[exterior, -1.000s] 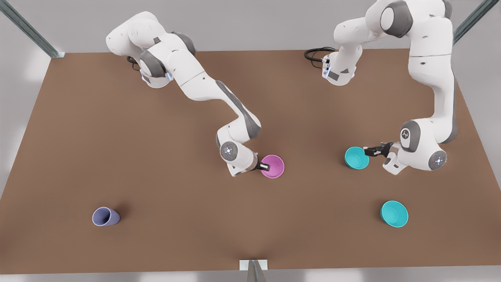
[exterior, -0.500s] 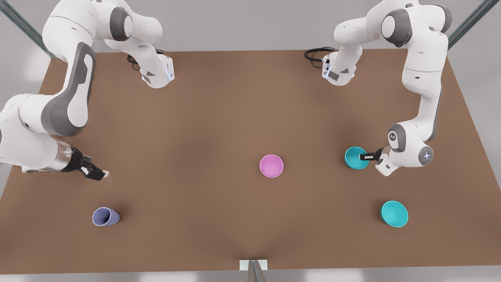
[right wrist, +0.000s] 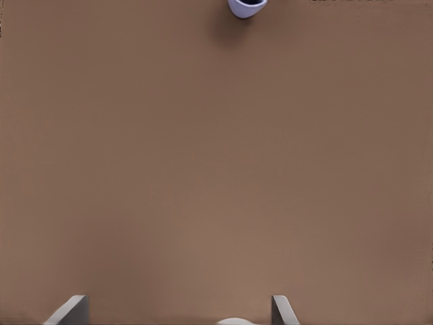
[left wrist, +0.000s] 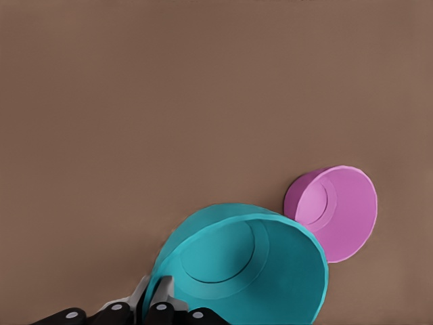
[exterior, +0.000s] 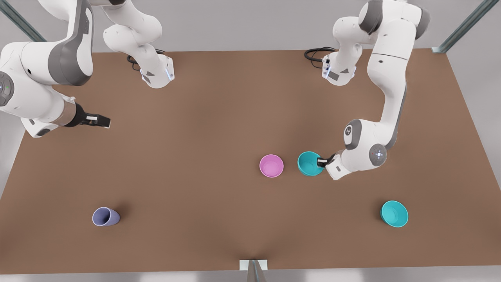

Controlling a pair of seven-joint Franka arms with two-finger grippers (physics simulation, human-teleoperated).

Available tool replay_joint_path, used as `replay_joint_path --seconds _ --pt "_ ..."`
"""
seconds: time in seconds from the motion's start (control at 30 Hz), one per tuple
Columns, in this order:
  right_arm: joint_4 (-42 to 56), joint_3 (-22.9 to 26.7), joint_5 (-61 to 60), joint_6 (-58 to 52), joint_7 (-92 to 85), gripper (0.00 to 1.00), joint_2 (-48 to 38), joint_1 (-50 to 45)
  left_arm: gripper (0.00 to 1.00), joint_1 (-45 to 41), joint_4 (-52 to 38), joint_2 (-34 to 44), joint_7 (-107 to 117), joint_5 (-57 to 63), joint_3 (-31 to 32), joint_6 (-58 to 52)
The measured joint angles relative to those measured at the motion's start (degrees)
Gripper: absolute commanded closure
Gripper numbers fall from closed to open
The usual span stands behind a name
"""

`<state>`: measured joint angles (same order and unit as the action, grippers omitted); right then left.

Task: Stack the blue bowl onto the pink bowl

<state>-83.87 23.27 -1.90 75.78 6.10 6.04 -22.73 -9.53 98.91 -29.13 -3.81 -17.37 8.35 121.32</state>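
The left tool (exterior: 321, 161) is clamped on the rim of the blue bowl (exterior: 309, 163), its fingers (left wrist: 159, 301) pinching the wall on the side away from the pink bowl (exterior: 271, 165). A second ago this bowl sat well out from the pink bowl toward the front view's right. Now it has been carried across and hangs just beside the pink bowl, tilted in the left wrist view, with a small gap between the two rims. So most of the transport looks done. What is left is the last short move over the pink bowl, levelling, and the release.

The right tool (exterior: 98, 120) has pulled away from the pink bowl, where it was a second ago, and now waits far off toward the front view's left. Its fingers (right wrist: 71, 310) stand apart with nothing between them. That leaves the pink bowl free, so a nudge from the incoming bowl could slide it.

The second teal bowl (exterior: 394, 213) lies untouched on the worktop (exterior: 195, 129), well away from the pink bowl. The lavender cup (exterior: 105, 216) also stands untouched, upright.
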Motion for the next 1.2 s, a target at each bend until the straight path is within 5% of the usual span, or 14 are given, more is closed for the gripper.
replay_joint_path --seconds 0.13,1.2 --pt "-0.08 0.07 0.08 -0.13 -3.11 0.00 0.06 0.03 0.79 -7.52 -10.74 -7.56 7.59 2.13 0.10 -2.64" --pt "-0.72 0.19 -0.35 -0.26 -13.50 0.00 0.09 0.06 0.79 -5.63 -9.53 -10.42 37.02 4.38 7.11 -3.07"
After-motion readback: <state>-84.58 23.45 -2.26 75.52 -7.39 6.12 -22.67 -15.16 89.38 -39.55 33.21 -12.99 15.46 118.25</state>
